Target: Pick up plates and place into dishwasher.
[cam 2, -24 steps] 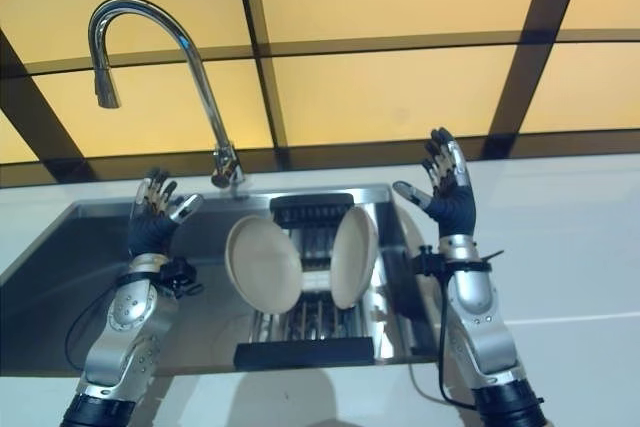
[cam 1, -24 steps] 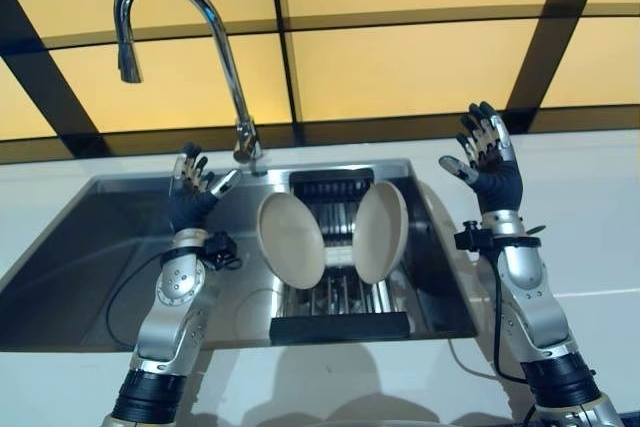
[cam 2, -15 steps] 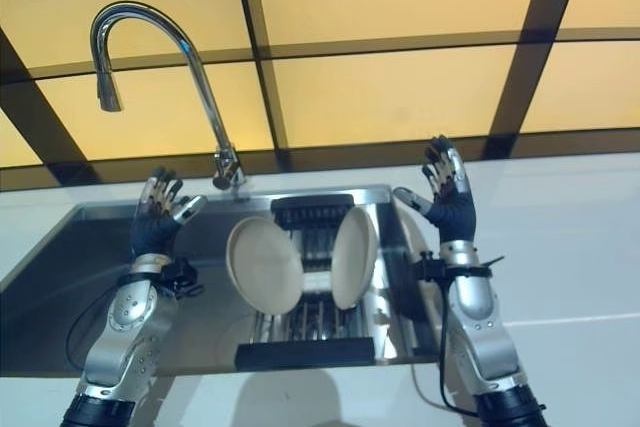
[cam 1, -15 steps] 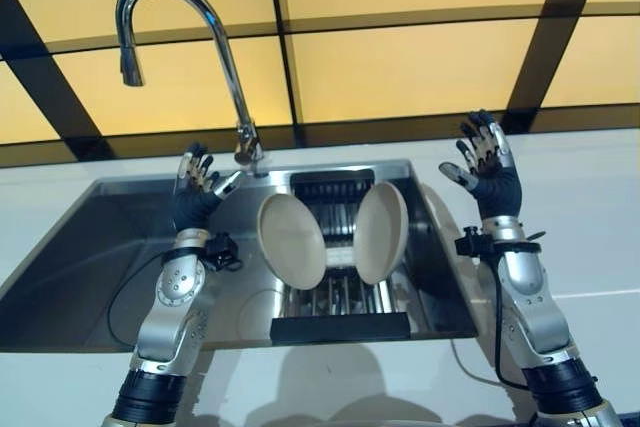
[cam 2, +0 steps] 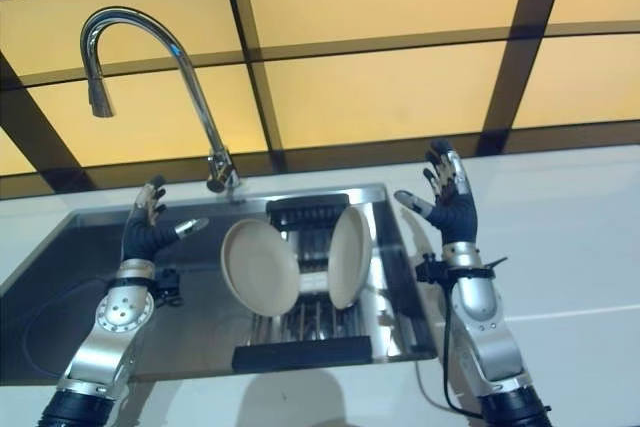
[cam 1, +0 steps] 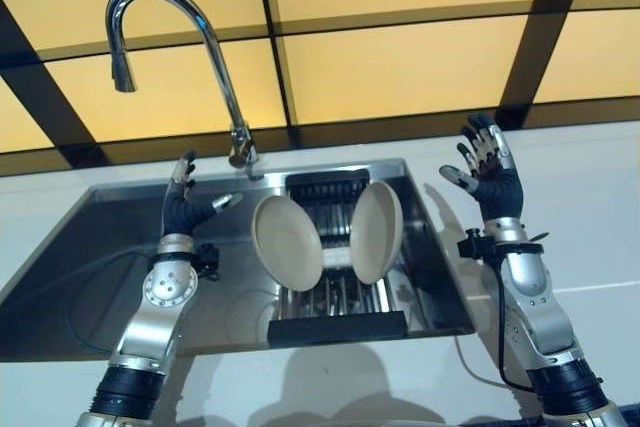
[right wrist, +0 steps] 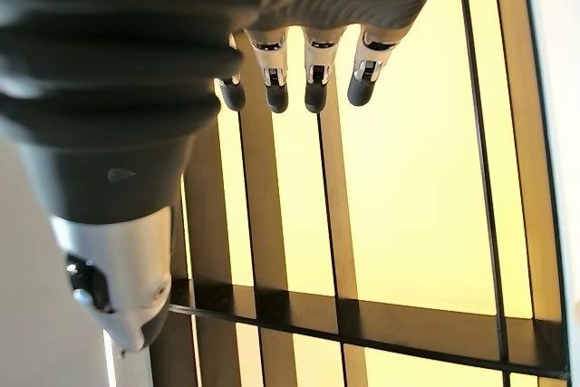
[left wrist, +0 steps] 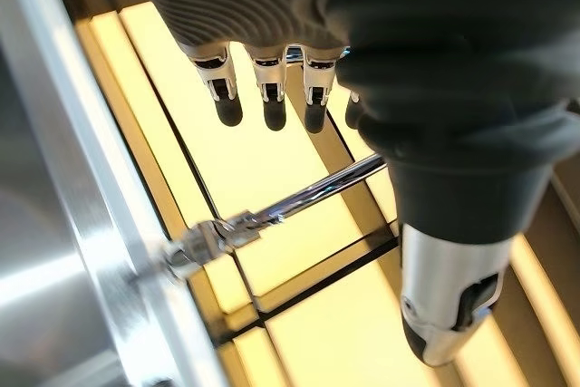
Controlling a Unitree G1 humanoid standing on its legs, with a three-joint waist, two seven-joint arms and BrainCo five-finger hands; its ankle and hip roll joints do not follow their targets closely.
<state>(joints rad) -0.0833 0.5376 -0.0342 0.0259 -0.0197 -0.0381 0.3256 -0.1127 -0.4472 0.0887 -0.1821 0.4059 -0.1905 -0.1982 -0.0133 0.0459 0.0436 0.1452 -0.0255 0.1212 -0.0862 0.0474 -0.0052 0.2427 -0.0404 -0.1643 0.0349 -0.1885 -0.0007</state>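
Two cream plates stand on edge in a dark dish rack (cam 1: pixel 335 297) inside the steel sink (cam 1: pixel 90 247). The left plate (cam 1: pixel 287 243) leans toward the left, and the right plate (cam 1: pixel 376 232) faces it from the rack's right side. My left hand (cam 1: pixel 185 209) is raised over the sink's left half, fingers straight and open, holding nothing. My right hand (cam 1: pixel 488 173) is lifted above the white counter right of the sink, fingers spread open and empty. In the wrist views the left hand's fingers (left wrist: pixel 265 88) and the right hand's fingers (right wrist: pixel 308 74) stretch out straight.
A tall curved chrome faucet (cam 1: pixel 215 57) rises behind the sink between my left hand and the plates. Yellow wall panels with dark bands (cam 1: pixel 400 67) stand behind. White counter (cam 1: pixel 590 217) surrounds the sink.
My left hand has moved a little left and turned edge-on, thumb pointing toward the plates. The right hand has barely moved. The whole picture has shifted slightly.
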